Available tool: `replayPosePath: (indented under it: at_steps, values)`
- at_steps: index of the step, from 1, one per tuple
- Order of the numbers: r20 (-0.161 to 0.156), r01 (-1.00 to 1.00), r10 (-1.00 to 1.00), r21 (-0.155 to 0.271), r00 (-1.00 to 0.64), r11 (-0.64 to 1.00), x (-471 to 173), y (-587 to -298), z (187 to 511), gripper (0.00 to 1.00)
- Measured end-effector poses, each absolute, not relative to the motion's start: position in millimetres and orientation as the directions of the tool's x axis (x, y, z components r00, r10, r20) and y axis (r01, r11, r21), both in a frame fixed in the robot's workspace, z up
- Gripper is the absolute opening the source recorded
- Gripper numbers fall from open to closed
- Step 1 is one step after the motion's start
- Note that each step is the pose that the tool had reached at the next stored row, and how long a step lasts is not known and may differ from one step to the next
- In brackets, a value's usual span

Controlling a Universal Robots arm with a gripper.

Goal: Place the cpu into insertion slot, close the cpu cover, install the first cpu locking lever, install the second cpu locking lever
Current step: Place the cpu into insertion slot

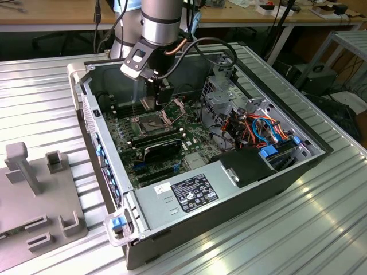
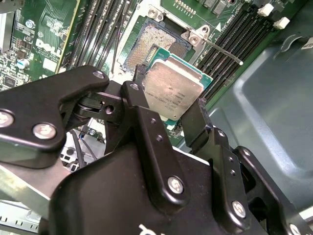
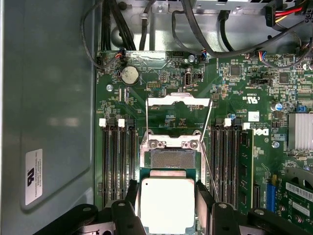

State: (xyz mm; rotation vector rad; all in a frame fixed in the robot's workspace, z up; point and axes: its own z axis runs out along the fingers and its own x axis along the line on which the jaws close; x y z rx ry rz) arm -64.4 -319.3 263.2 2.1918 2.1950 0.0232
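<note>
My gripper (image 3: 167,198) is shut on the cpu (image 3: 167,204), a flat square chip with a silvery top on a green edge, held by two opposite sides between the black fingers (image 3: 203,195). The chip (image 2: 172,92) hangs just above the insertion slot (image 3: 172,159), covering part of it, and the slot's dark pin field (image 2: 155,43) is bare. The cpu cover (image 3: 178,100) stands swung up at the far end of the slot. Thin wire locking levers (image 3: 208,128) stick up on either side. In the exterior view the gripper (image 1: 162,106) hovers over the slot (image 1: 150,122) inside the case.
The green motherboard (image 1: 157,146) lies in an open computer case (image 1: 298,166). Long black memory slots (image 3: 117,156) flank the socket. A power supply (image 1: 189,195) and coloured cables (image 1: 258,129) fill the exterior view's right. A grey fixture (image 1: 34,189) stands outside on the ribbed table.
</note>
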Motion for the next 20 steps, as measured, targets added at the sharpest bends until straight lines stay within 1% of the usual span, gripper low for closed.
replayPosePath:
  at_steps: [20]
  values:
    - [-0.018,0.999,1.0,0.039,-0.001,0.002,-64.3,-319.3,250.1,0.55]
